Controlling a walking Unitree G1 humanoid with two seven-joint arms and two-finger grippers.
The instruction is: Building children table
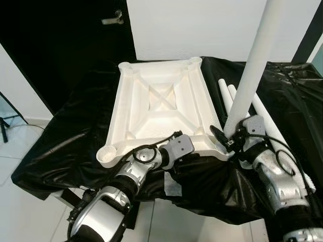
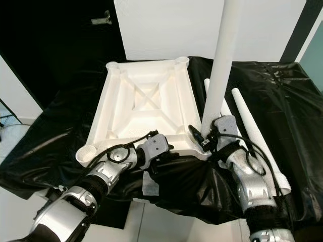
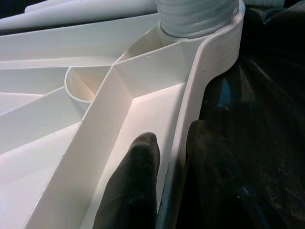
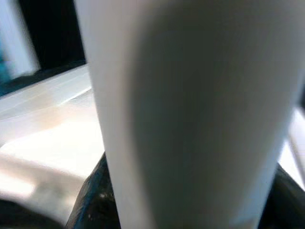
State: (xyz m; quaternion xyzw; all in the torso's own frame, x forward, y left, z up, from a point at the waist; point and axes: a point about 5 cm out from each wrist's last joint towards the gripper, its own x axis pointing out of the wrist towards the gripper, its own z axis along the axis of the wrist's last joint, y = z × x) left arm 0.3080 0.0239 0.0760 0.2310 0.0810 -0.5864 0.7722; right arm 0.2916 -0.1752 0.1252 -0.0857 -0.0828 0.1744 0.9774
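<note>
On the black sheet (image 1: 60, 141) covering the surface, the white top (image 1: 161, 108) lies upside down, ribs up, its near edge set back from the sheet's front edge. Right gripper (image 1: 225, 139) is clamped on a white leg (image 1: 250, 70) that stands upright, tilted slightly, in the top's near right corner socket. Spare legs (image 1: 262, 118) lie flat along the top's right side, near the sheet's right edge. Left gripper (image 1: 187, 151) sits at the top's near edge, right of middle. Open socket (image 1: 106, 153) at the near left corner has nothing in it.

Left wrist view: the two black fingers (image 3: 131, 191) are pinched on the top's (image 3: 86, 138) edge wall, one inside the rim, one outside against the sheet (image 3: 257, 95). Leg's (image 3: 198, 14) threaded end sits in the corner socket ahead.

Right wrist view: blurry, the leg (image 4: 190, 109) sits right between the dark fingers (image 4: 93, 200), gripped tight, with the top (image 4: 47, 124) pale behind it.
</note>
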